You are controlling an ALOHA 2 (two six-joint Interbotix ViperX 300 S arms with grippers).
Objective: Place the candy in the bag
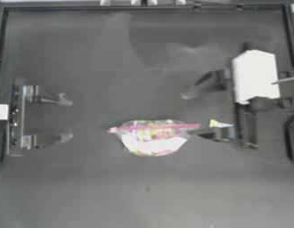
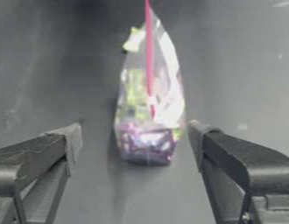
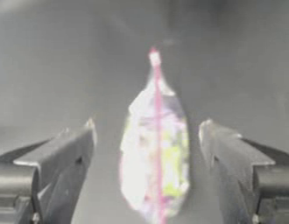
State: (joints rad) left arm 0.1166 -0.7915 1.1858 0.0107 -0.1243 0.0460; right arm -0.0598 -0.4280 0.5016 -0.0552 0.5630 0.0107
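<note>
The bag's (image 3: pixel 156 153) near end runs off the right wrist view's edge, and its contents (image 1: pixel 152 140) blur into patches of colour — single sweets cannot be told apart. The candy (image 1: pixel 219 124) is too small and soft for any wrapper detail. The right arm's white housing (image 1: pixel 255 75) hides the table (image 1: pixel 84 187) beneath it.

Seeing the bag (image 1: pixel 152 137) showing clear plastic with a pink-red strip, contents glowing yellow-green, white, purple and pink. Candy (image 1: pixel 219 124) reading pale yellow-green with white. My grippers (image 1: pixel 65 119) (image 1: pixel 191 113) showing dark grey, table (image 1: pixel 143 191) looking dark grey too.
</note>
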